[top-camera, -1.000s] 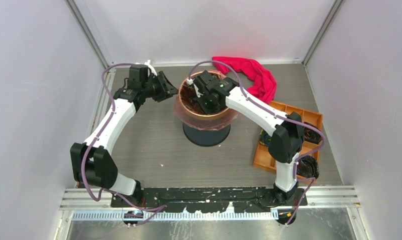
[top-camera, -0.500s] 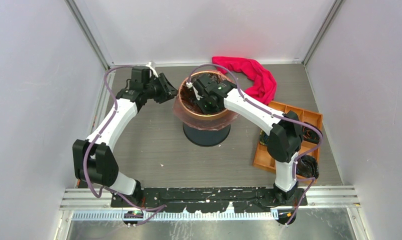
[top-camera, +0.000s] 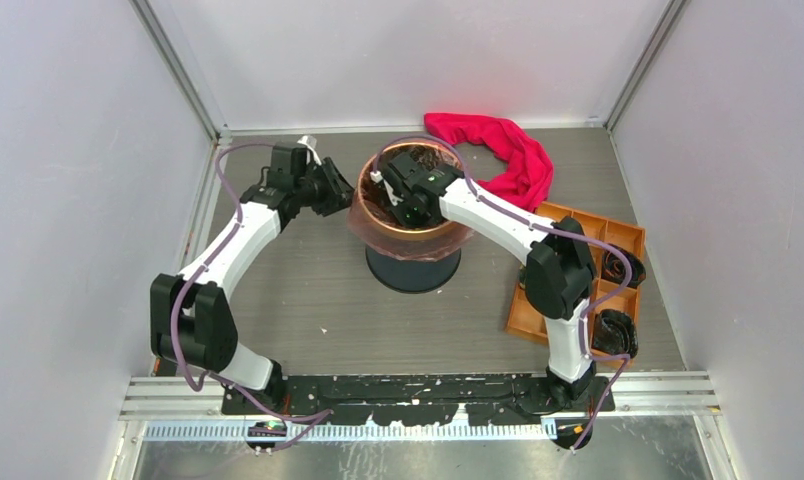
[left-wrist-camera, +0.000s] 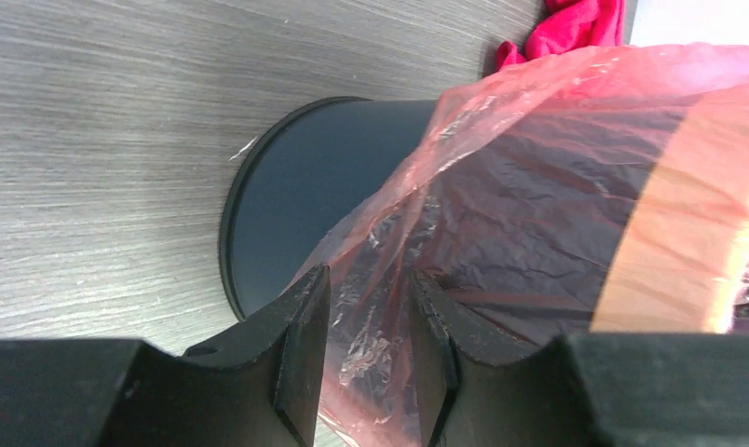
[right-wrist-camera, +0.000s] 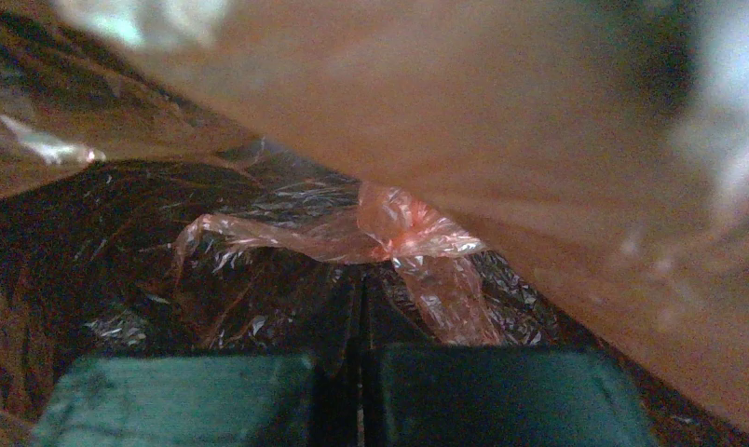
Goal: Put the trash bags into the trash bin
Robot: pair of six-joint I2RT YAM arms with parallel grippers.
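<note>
The navy trash bin (top-camera: 413,262) with a gold rim stands mid-table. The translucent red-pink trash bag (top-camera: 361,218) is draped over its rim and lines the inside. My left gripper (top-camera: 338,190) is at the bin's left side. In the left wrist view, the left gripper (left-wrist-camera: 366,279) has its jaws narrowly apart and still open at the bag film (left-wrist-camera: 538,177), which is drawn away from the bin wall (left-wrist-camera: 296,186). My right gripper (top-camera: 393,205) reaches down inside the bin. In the right wrist view, the right gripper (right-wrist-camera: 361,279) is shut. Its tips are against a pink fold of the bag (right-wrist-camera: 389,228).
A magenta cloth (top-camera: 508,150) lies at the back right, just behind the bin. It also shows in the left wrist view (left-wrist-camera: 576,23). An orange compartment tray (top-camera: 618,235) holding cables stands at the right, beside the right arm.
My left gripper has moved slightly down, and its jaws have narrowed at the bag film. My right gripper has shifted a little down inside the bin.
</note>
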